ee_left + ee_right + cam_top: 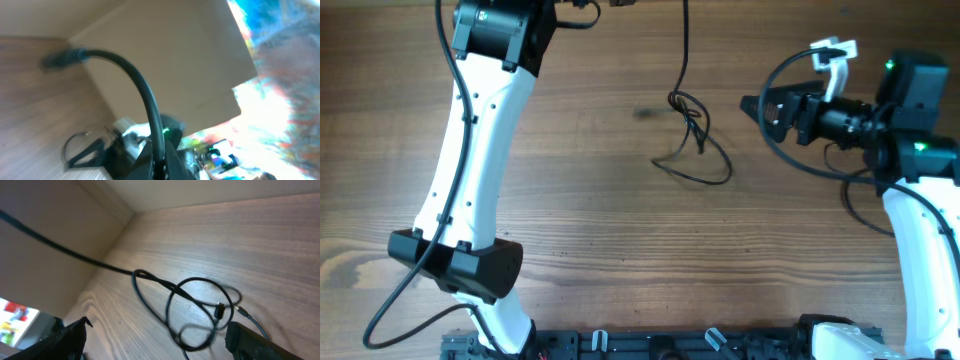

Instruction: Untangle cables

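A: Well, closest in, the right gripper (157, 326) stands wide, a dark finger (67, 340) at each lower corner of its wrist view and nothing gripped between them. How do the cables look?

B: Thin, black, round cord. The cables (175, 288) hang in the air just past those fingers, in a few loose overlapping loops that cross at a small knot (140, 273). A tiny plug end (219, 311) sits among the loops, too small to read its tip.

A: And further out?

B: From the knot one strand rises, straight, towards the upper left, where the frame cuts it off. Overhead, the loops hang above mid-table, near the right gripper's open fingers, and the strand runs off the top edge.

A: Surfaces?

B: Matt brown wood grain, with a plain tan board (210, 190) standing behind it.

A: The left gripper?

B: The left gripper (582, 12) is mostly cut off at the top overhead. It is closed. Its fingers are hidden in its own wrist view, but a cord arches up from the lower edge to a blurred plug (62, 57), so it appears clamped on that cord. The right side of that view is a colourful smear.
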Available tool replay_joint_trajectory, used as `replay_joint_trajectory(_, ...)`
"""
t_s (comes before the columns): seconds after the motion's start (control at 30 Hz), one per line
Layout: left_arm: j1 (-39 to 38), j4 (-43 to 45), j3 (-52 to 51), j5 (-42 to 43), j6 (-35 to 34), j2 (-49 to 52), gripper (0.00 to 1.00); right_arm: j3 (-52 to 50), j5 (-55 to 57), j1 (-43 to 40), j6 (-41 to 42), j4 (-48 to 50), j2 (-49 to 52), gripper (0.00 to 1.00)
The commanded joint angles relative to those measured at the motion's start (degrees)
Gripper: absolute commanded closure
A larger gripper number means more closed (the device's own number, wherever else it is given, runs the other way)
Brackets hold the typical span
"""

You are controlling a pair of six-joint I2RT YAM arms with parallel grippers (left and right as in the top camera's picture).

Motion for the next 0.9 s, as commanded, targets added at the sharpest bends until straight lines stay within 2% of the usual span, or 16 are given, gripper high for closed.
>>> replay_joint_trajectory(0.0, -0.26, 7.89, 0.74, 3.02, -15.26, -1.49, 0.96, 0.15, 4.79, 2.84, -3.65, 0.11, 0.35, 0.09)
replay_joint_trajectory(0.33, -0.26, 10.27, 0.74, 2.97, -17.09, -1.49, 0.96, 0.11, 7.56, 8.41, -4.94, 0.07, 1.05, 0.14)
replay_joint_trajectory(0.53, -0.26, 10.27, 0.74, 2.97, -17.09, -1.49, 0.96, 0.11, 10.82, 12.68, -4.9, 2.49, 6.38, 0.19)
replay_joint_trajectory(0.63, -0.26, 10.25, 0.74, 2.97, -17.07, -1.49, 0.96, 0.11, 10.73, 13.94, -4.68, 4.07, 10.93, 0.34)
replay_joint_trajectory(0.73, -0.26, 10.25, 0.74, 2.97, -16.41, -1.49, 0.96, 0.11, 10.14, 13.9, -4.68, 4.35, 12.66, 0.7)
replay_joint_trajectory(0.77, -0.24, 9.64, 0.74, 2.97, -13.77, -1.49, 0.96, 0.17, 10.12, 13.62, -4.55, 5.31, 12.61, 0.85)
replay_joint_trajectory(0.83, -0.24, 6.36, 0.74, 2.97, -8.44, -1.49, 0.96, 0.24, 10.97, 12.74, -0.92, 7.65, 11.93, 0.96)
replay_joint_trajectory(0.87, -0.24, 3.78, 0.74, 2.95, -5.62, -1.49, 0.96, 0.24, 13.11, 11.98, 3.13, 8.85, 11.47, 0.96)
